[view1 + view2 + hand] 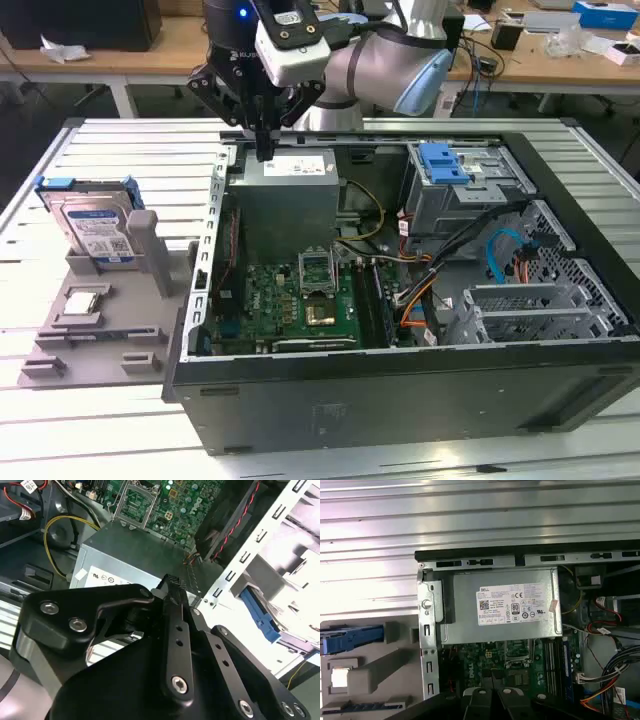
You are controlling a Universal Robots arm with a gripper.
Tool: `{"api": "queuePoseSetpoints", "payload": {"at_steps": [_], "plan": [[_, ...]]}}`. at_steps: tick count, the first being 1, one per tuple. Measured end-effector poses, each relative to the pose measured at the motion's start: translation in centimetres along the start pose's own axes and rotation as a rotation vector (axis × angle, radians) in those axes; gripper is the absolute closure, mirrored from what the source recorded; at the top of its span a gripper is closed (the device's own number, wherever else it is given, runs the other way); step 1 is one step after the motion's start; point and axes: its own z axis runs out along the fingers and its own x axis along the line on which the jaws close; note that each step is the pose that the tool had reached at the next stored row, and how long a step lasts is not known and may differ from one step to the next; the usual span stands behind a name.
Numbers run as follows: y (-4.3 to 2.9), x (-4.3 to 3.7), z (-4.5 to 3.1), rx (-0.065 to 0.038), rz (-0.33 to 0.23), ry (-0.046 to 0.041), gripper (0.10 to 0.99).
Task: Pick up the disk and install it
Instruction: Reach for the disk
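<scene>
The disk [97, 226], a silver drive with a white and blue label in a blue carrier frame, stands upright in a grey holder [100, 335] on the exterior view's left, outside the computer case. Its blue frame also appears edge-on in both wrist views [260, 618] [351, 638]. My gripper [263, 148] hangs above the grey power supply [288, 190] at the case's back corner, off to the disk's right in the exterior view. Its black fingers [172, 587] are shut together with nothing between them.
The open computer case [400, 385] holds a green motherboard [300, 295], loose cables and a grey drive cage with a blue latch [446, 162]. A small square silver chip [84, 301] lies on the grey holder. The ribbed metal tabletop [130, 150] surrounds everything.
</scene>
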Motion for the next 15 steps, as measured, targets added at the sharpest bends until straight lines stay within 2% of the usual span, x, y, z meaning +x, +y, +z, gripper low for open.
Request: {"api": "queuePoseSetpoints", "payload": {"at_steps": [1, 2, 4, 11, 15], "plan": [[-0.01, 0.19, -0.01, 0.000, 0.000, -0.0001, 0.980], [-0.07, 0.93, -0.02, 0.000, 0.000, -0.0001, 0.980], [-0.12, 1.59, -0.04, 0.000, 0.000, 0.0000, 0.980], [-0.22, 2.95, -0.08, 0.000, 0.000, 0.0000, 0.980], [-0.32, 4.37, -0.12, 0.000, 0.000, 0.0000, 0.980]]}}
